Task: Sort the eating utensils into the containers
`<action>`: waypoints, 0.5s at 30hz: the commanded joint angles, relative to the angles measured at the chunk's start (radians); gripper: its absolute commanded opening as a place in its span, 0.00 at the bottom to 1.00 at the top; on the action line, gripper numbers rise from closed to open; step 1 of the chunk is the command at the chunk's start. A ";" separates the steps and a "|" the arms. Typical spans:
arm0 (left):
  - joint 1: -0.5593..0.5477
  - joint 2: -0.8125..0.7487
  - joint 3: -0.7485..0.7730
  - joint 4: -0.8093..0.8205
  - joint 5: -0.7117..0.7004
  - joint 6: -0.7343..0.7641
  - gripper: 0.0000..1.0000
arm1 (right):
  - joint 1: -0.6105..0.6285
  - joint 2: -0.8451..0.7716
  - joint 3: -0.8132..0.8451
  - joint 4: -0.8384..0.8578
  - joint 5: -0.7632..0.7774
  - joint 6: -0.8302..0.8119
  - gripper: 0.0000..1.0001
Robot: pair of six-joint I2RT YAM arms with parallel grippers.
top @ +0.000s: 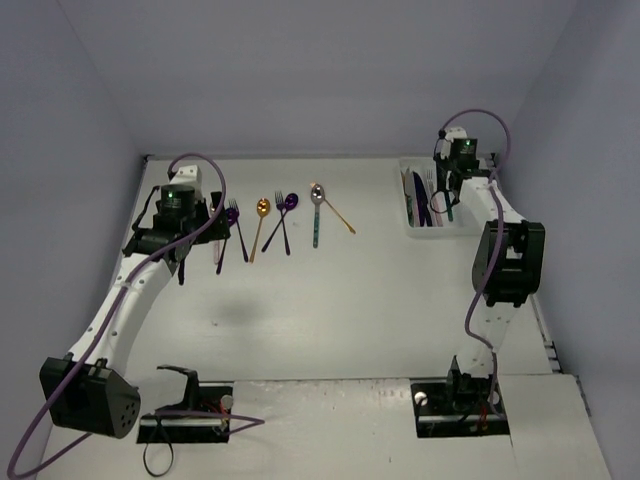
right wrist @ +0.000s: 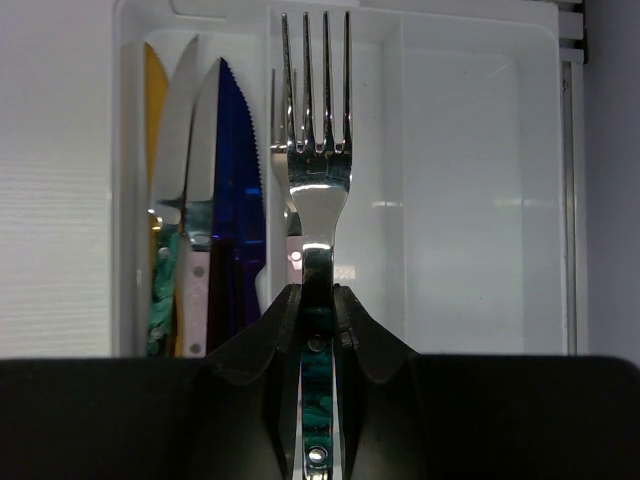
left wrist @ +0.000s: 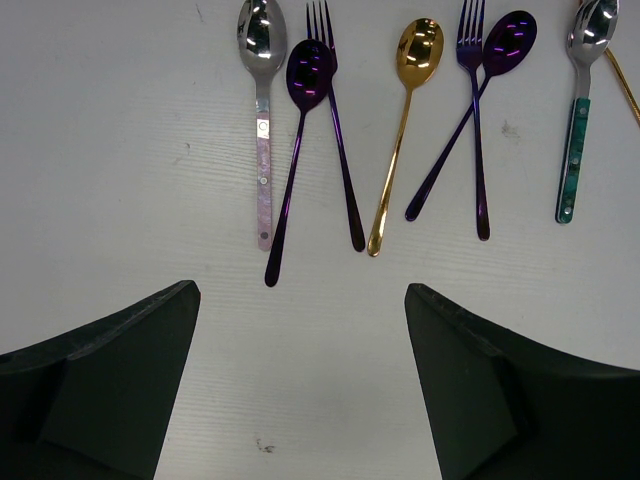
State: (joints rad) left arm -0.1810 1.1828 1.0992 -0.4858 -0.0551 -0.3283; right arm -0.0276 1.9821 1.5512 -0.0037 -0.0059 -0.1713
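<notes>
While the right gripper (right wrist: pixel 317 305) hangs over the white tray (right wrist: pixel 480 200) at the far right of the table (top: pixel 330 320), its fingers are pinched tight on the teal handle of a silver fork (right wrist: pixel 318 170), tines pointing away from the wrist. Held fork lines up with the tray's middle slot; can't tell whether it touches the slot floor. A second fork (right wrist: pixel 282 175) lies in that slot, mostly hidden behind the held one. Left slot holds five knives side by side: gold knife (right wrist: pixel 153 120), teal-handled knife (right wrist: pixel 172 150), pink-handled knife (right wrist: pixel 205 150), two dark blue knives (right wrist: pixel 240 180). Over on the other side the left gripper (left wrist: pixel 300 385) hangs above the table just short of the loose row's handle ends, jaws spread wide, nothing between them. Row in its view, left to right: pink-handled spoon (left wrist: pixel 262 130), purple spoon (left wrist: pixel 308 75) with its bowl overlapping a purple fork (left wrist: pixel 345 170), gold spoon (left wrist: pixel 400 130), blue-purple fork (left wrist: pixel 480 170) crossed by a second purple spoon (left wrist: pixel 510 40), teal-handled spoon (left wrist: pixel 575 150), then a thin gold handle (left wrist: pixel 625 90) cut off at the frame edge. Loose pieces lie flat, well apart from the tray.
</notes>
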 commanded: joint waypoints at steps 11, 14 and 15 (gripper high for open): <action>0.009 -0.002 0.024 0.032 0.001 0.008 0.81 | -0.073 0.193 0.194 0.042 -0.102 -0.092 0.00; 0.009 0.003 0.024 0.031 -0.003 0.011 0.81 | -0.073 0.222 0.198 0.044 -0.102 -0.102 0.00; 0.009 0.004 0.024 0.031 -0.003 0.011 0.81 | -0.076 0.232 0.200 0.043 -0.104 -0.103 0.00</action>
State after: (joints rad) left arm -0.1810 1.1859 1.0992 -0.4858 -0.0522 -0.3273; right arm -0.0929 2.2096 1.6991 -0.0045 -0.0827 -0.2506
